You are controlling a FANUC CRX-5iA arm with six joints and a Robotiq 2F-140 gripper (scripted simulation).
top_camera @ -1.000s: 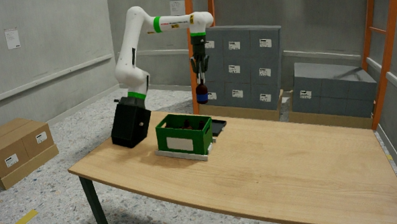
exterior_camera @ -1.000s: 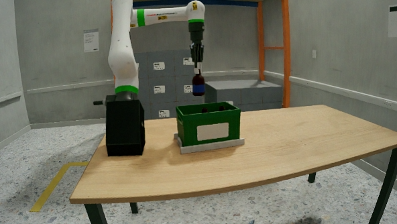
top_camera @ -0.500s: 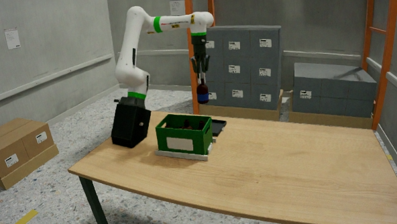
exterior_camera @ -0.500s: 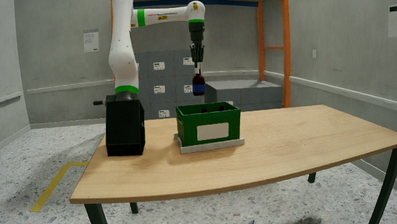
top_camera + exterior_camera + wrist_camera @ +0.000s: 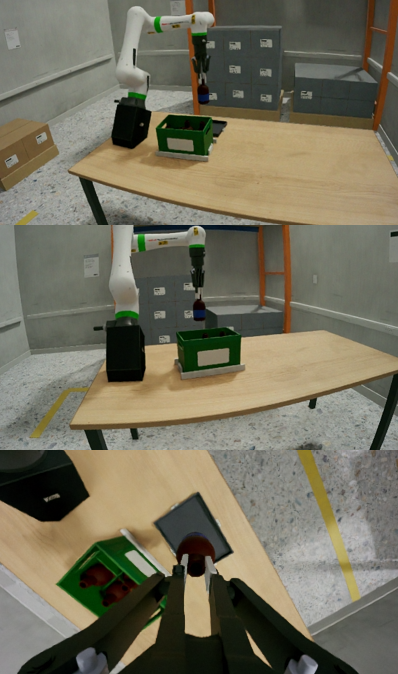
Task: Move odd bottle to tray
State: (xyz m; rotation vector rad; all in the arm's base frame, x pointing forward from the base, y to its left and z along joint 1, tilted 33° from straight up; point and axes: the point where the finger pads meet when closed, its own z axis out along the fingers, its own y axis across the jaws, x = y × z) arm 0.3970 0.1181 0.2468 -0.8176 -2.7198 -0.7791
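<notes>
Nearest me on the table [image 5: 269, 168] stands the green crate [image 5: 184, 135] with dark bottles [image 5: 107, 584] inside; just behind it lies the dark tray [image 5: 220, 126]. High above that tray, the gripper [image 5: 202, 77] has its jaws clamped on the neck of a brown, blue-banded bottle [image 5: 203, 93], which hangs upright in mid-air

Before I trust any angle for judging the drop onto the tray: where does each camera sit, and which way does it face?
Top: raised off one table corner, looking down across the table at the green crate; the whole arm shows, and the tool holding the bottle.
Exterior: low, facing the crate's labelled side; arm, black pedestal and hanging bottle show, while the crate hides the tray.
Wrist: on the tool, looking straight down past its fingers onto the bottle above the dark tray.
Top and wrist share the tray.
</notes>
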